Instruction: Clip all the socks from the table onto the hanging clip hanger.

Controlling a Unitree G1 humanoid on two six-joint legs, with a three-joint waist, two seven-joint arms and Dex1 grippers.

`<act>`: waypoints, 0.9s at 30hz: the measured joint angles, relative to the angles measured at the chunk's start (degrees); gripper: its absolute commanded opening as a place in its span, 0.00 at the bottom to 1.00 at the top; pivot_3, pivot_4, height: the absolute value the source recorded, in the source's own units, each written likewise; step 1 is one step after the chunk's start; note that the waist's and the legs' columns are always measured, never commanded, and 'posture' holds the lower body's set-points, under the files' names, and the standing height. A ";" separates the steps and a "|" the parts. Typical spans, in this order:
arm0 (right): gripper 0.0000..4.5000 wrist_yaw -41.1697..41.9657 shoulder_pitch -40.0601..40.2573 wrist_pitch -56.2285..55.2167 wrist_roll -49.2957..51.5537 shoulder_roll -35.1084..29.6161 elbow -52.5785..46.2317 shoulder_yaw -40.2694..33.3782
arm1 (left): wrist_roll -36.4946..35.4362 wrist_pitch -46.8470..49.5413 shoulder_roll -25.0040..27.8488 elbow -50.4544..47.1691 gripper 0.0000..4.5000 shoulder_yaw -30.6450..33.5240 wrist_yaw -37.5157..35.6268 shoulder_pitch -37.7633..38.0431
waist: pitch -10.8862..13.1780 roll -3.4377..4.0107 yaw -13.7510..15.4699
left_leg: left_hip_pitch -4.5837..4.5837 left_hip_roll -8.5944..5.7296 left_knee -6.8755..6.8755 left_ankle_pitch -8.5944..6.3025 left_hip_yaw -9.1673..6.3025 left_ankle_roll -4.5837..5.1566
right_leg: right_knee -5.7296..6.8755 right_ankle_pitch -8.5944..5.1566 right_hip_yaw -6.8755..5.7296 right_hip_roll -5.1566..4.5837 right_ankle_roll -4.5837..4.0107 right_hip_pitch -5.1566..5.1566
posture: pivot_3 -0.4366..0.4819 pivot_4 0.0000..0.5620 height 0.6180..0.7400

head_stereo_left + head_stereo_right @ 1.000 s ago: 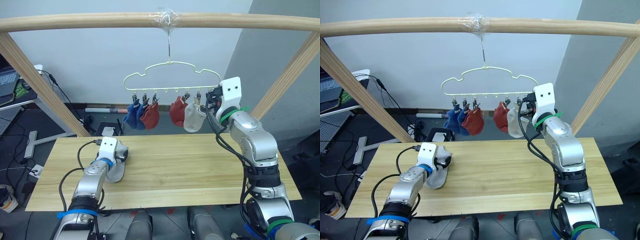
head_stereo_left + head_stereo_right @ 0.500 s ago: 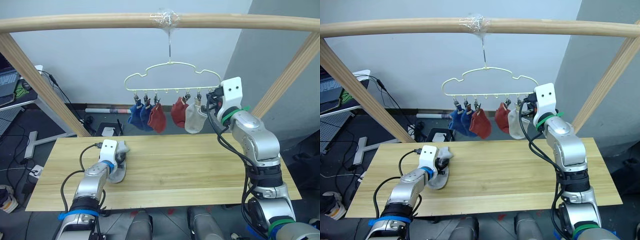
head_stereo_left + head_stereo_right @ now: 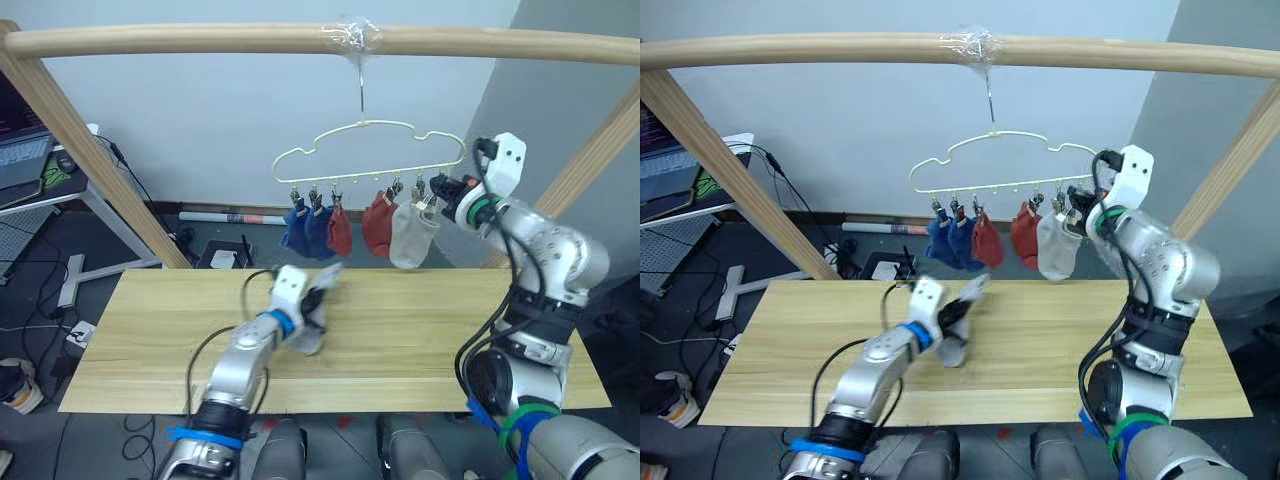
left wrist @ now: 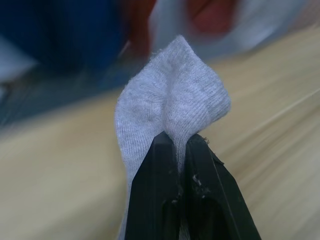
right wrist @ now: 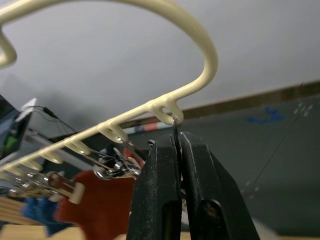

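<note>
A light grey sock (image 4: 172,112) is pinched tight in the left gripper (image 3: 318,296), lifted just above the wooden surface (image 3: 400,340). Five socks are clipped on the hanger (image 3: 370,150). The right gripper (image 5: 176,150) looks clamped on the end clip, probably.

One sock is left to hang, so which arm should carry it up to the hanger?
The left. Its gripper is already shut on the light grey sock, lifted off the table. The right gripper is pinched on the end clip of the clip hanger.
</note>
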 measured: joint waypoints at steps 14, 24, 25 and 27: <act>0.00 -5.31 -6.93 13.25 -0.34 4.99 -0.56 -10.48 | 6.78 -13.26 -0.22 2.43 0.00 -8.30 -3.12 -7.83 | 0.00 0.07 -0.99 | -0.03 -0.01 -0.05 -0.02 0.00 0.03 | -0.04 -0.09 -0.01 0.01 0.02 -0.02 | 0.38 0.35 1.00; 0.00 -7.57 -5.50 13.25 1.90 6.86 -3.10 -10.80 | 7.64 -16.23 -1.53 7.20 0.00 -7.42 -0.70 -10.23 | 0.00 0.07 -1.44 | -0.03 -0.01 -0.04 -0.02 -0.01 0.03 | -0.04 -0.09 -0.02 0.01 0.03 -0.01 | 0.37 0.35 1.00; 0.00 -7.73 -5.48 13.25 2.02 6.86 -3.34 -10.78 | 7.66 -16.50 -1.55 7.56 0.00 -7.31 -0.61 -10.25 | 0.00 0.07 -1.44 | -0.03 -0.01 -0.04 -0.02 -0.01 0.03 | -0.04 -0.09 -0.02 0.01 0.03 -0.01 | 0.37 0.34 1.00; 0.00 -8.16 -5.04 13.25 2.73 6.95 -3.95 -10.65 | 7.77 -16.69 -1.68 8.48 0.00 -6.91 0.12 -10.53 | 0.00 0.07 -1.45 | -0.04 -0.01 -0.03 -0.02 -0.01 0.03 | -0.04 -0.09 -0.02 0.01 0.04 -0.01 | 0.37 0.34 1.00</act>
